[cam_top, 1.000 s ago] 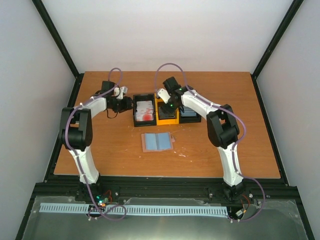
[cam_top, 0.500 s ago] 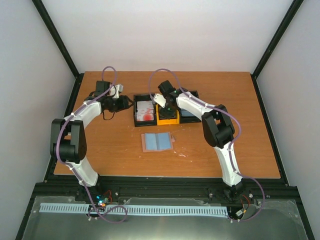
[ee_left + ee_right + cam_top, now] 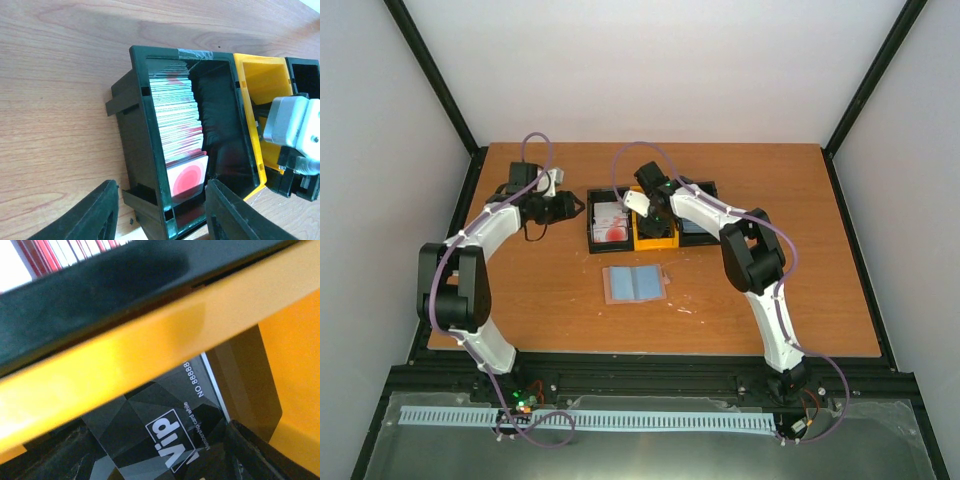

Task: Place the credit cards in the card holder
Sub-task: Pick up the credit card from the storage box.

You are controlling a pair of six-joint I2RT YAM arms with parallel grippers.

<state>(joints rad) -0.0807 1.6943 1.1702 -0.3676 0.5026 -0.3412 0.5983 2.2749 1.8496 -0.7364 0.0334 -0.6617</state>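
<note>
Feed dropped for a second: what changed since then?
The right gripper dipped and turned over the yellow bin; the left arm's elbow swung outward, the left gripper edging left. Nothing visibly grabbed or released. Bins and card holder stayed put.

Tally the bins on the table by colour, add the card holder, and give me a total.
Black bins: 2 (left of the yellow one, right of it)
Yellow bin: 1
Blue card holder: 1
Total: 4
</note>
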